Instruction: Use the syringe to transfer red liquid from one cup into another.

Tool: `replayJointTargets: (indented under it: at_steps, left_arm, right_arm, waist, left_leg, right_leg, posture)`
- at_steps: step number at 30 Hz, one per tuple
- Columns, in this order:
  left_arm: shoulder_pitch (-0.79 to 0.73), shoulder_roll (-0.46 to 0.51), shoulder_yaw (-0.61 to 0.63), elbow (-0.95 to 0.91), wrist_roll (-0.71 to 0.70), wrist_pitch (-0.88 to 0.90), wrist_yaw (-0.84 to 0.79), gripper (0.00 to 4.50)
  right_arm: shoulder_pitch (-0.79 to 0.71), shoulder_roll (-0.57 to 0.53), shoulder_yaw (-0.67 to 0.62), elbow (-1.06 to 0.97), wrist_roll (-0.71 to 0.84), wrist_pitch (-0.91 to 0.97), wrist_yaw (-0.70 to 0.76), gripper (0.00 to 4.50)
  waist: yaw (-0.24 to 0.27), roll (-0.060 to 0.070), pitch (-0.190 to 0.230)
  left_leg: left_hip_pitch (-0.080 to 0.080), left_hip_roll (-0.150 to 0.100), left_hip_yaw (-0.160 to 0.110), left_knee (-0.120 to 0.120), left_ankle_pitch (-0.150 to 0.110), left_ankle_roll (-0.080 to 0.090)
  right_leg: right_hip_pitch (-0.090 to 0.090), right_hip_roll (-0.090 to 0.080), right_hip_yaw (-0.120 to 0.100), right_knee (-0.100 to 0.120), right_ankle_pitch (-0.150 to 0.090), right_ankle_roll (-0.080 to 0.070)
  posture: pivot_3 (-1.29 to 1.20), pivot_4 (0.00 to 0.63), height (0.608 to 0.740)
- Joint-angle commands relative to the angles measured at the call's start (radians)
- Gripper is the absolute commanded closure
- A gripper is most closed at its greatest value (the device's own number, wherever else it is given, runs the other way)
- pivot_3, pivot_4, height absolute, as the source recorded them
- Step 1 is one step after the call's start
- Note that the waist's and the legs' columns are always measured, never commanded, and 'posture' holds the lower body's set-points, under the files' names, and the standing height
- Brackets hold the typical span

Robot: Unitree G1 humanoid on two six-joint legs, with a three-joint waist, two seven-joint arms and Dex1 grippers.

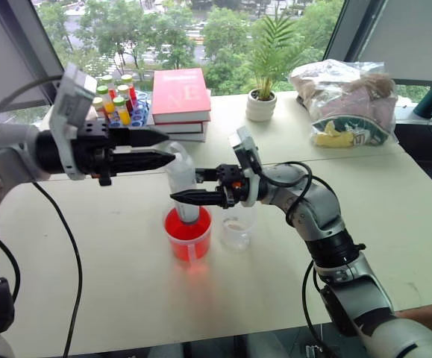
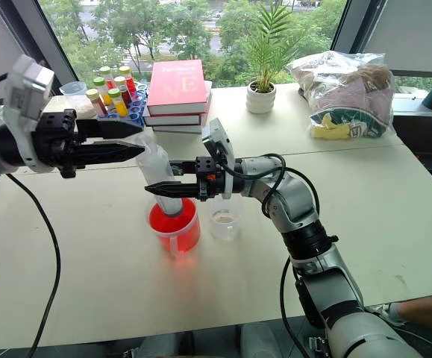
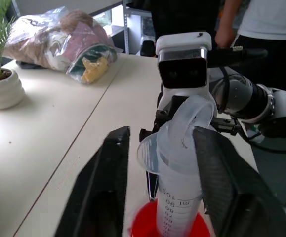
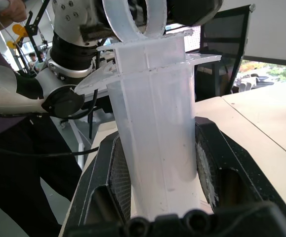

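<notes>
Right pincer pinches the barrel of the large clear plastic syringe, which stands tip-down in the wide clear cup glowing red on the pale table. The small colourless clear cup sits just beside. Left pincer brackets the plunger ring, fingers part-closed; a grip cannot be told.

Risk: a skewed pull may tip the red cup. Behind: white potted palm, red books, vial rack.
</notes>
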Motion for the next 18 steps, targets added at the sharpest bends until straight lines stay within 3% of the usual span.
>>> replayJointTargets:
  at_steps: [1, 18]
  left_arm:
    - [0.000, 0.008, 0.009, -0.009, 0.038, -0.043, -0.005, 4.39]
    - [-0.038, -0.078, 0.011, -0.059, -0.032, -0.004, 0.090, 4.46]
  right_arm:
    - [-0.009, 0.003, -0.012, -0.050, 0.010, 0.001, 0.002, 3.06]
    - [-0.002, -0.007, -0.011, -0.080, 0.021, 0.046, 0.017, 3.06]
  waist:
    - [0.001, 0.000, 0.000]
    - [0.001, 0.000, 0.000]
  left_leg:
    - [0.000, 0.000, 0.000, 0.000, 0.000, 0.000]
    - [0.000, 0.000, 0.000, 0.000, 0.000, 0.000]
  right_leg:
    - [0.000, 0.000, 0.000, 0.000, 0.000, 0.000]
    - [0.000, 0.000, 0.000, 0.001, 0.000, 0.000]
  posture:
    - [0.00, 0.150, 0.740]
    - [0.00, 0.150, 0.740]
